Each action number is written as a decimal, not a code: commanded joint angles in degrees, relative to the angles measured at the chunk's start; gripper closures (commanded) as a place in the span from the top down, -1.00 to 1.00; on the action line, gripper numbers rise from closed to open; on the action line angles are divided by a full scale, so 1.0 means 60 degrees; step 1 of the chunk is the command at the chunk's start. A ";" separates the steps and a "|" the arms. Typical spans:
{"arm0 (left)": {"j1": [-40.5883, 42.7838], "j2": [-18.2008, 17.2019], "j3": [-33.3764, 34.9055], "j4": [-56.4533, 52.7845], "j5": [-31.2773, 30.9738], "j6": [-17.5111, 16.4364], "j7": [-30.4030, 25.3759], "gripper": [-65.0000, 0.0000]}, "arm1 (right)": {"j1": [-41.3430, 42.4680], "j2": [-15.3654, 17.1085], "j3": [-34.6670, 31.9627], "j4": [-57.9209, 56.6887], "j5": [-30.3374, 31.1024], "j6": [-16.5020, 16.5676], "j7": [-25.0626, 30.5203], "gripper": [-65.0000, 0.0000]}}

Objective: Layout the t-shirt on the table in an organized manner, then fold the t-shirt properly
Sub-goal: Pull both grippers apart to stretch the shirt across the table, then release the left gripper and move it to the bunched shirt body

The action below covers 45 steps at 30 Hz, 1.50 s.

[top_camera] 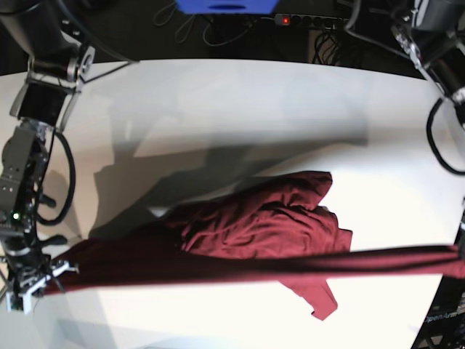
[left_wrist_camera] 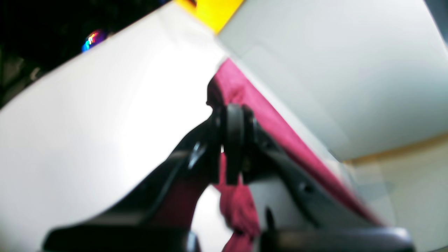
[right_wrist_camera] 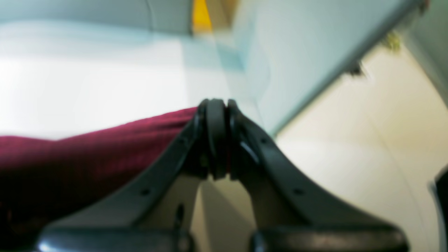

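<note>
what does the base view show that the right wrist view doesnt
Only the base view shows the whole t-shirt: a bunched middle on the white table, one edge stretched taut from side to side, and the blue object beyond the far edge. Only the right wrist view shows the right gripper close up, fingers shut on the fabric, with a yellow patch behind. Both show the maroon shirt and white tabletop.

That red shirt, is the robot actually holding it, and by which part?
Yes. Both pincers are shut on the t-shirt, one at each end of an edge pulled taut between them: left pincer, right pincer.
</note>
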State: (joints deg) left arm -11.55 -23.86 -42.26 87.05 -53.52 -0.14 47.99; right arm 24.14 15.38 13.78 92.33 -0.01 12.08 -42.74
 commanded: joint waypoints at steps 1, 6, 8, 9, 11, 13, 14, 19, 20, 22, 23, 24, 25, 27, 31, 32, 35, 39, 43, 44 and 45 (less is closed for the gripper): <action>0.0072 -0.0280 -0.0173 0.0181 -0.0582 -0.0028 -0.0284 -0.99 | 0.0145 0.0111 0.0040 0.0193 0.0009 -0.0027 0.0347 -1.00; 0.1830 -0.0251 -0.0876 0.0445 -0.1813 -0.0028 -0.0269 -0.99 | -0.1203 0.0053 0.0597 0.1307 0.0053 -0.0013 0.0347 -1.00; 0.2387 -0.0090 -0.1023 0.0533 -0.2282 -0.0028 -0.0269 -0.99 | -0.1774 0.0053 0.0641 0.1702 0.0053 -0.0013 0.0347 -1.00; 0.2680 0.0027 -0.1037 0.0547 -0.2458 -0.0028 -0.0269 -0.99 | -0.2053 0.0053 0.0656 0.1893 0.0053 -0.0013 0.0347 -1.00; 0.3193 0.0189 -0.1228 0.0547 -0.2736 -0.0028 -0.0269 -0.99 | -0.2756 0.0023 0.0656 0.2274 0.0053 -0.0013 0.0362 -1.00; 0.3691 0.0438 -0.1389 0.0533 -0.2868 -0.0028 -0.0269 -0.99 | -0.3518 -0.0167 0.0700 0.2611 0.0053 -0.0013 0.0391 -1.00; 0.3881 0.0555 -0.1462 0.0533 -0.2868 -0.0028 -0.0269 -0.99 | -0.3884 -0.0240 0.0817 0.2684 0.0053 -0.0013 0.0508 -1.00; 0.4409 0.0804 -0.1755 0.0533 -0.2897 -0.0028 -0.0269 -0.99 | -0.5027 -0.0695 0.1183 0.2728 0.0053 0.0295 0.1036 -1.00; 0.4482 0.0819 -0.1770 0.0533 -0.2941 -0.0028 -0.0269 -0.99 | -0.5188 -0.0739 0.1286 0.2713 0.0053 0.0573 0.1065 -1.00; 0.4511 0.0804 -0.1770 0.0533 -0.3000 -0.0028 -0.0254 -0.99 | -0.5467 -0.0929 0.1505 0.2670 0.0053 0.0998 0.1094 -1.00; 0.4511 0.0789 -0.1770 0.0503 -0.3000 -0.0028 -0.0254 -0.99 | -0.5569 -0.1017 0.1593 0.2670 0.0053 0.1145 0.1094 -1.00; 0.4511 0.0789 -0.1770 0.0489 -0.3000 -0.0028 -0.0254 -0.99 | -0.5687 -0.1076 0.1667 0.2670 0.0053 0.1262 0.1094 -1.00; 0.4511 0.0789 -0.1770 0.0474 -0.3000 -0.0028 -0.0254 -0.99 | -0.5804 -0.1105 0.1711 0.2655 0.0053 0.1423 0.1094 -1.00; 0.4511 0.0833 -0.1770 0.0430 -0.3000 -0.0028 -0.0254 -0.99 | -0.5950 -0.1134 0.1769 0.2640 0.0053 0.1658 0.1094 -1.00; 0.4526 0.0907 -0.1711 0.0416 -0.2985 -0.0028 -0.0254 -0.99 | -0.6155 -0.1134 0.1769 0.2362 0.0053 0.1702 0.1094 -1.00; 0.4555 0.0994 -0.1711 0.0416 -0.2956 -0.0028 -0.0254 -0.99 | -0.6170 -0.1134 0.1769 0.2230 0.0038 0.1702 0.1094 -1.00; 0.4629 0.1126 -0.1726 0.0416 -0.2985 -0.0028 -0.0254 -0.98 | -0.6185 -0.1105 0.1784 0.1776 0.0024 0.1716 0.1094 -1.00; 0.4629 0.1258 -0.1755 0.0401 -0.3000 0.0002 0.0083 -0.98 | -0.6185 -0.1090 0.1798 0.1497 0.0024 0.1716 0.1094 -1.00; 0.4526 0.1244 -0.1770 0.0401 -0.3000 -0.0013 0.0933 -0.98 | -0.6302 -0.1120 0.2004 0.1512 0.0009 0.1716 0.1094 -0.90; 0.4438 0.1244 -0.1770 0.0401 -0.3000 -0.0013 0.1050 -0.98 | -0.6302 -0.1120 0.2004 0.1527 0.0009 0.1716 0.1094 -0.80; 0.4306 0.1244 -0.1770 0.0401 -0.2985 -0.0013 0.1167 -0.96 | -0.6302 -0.1120 0.2004 0.1541 0.0009 0.1716 0.1094 -0.69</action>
State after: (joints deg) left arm 15.11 -15.20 -52.49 88.53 -68.45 -1.04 55.31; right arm -14.11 7.94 25.67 100.49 -0.23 22.26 -37.50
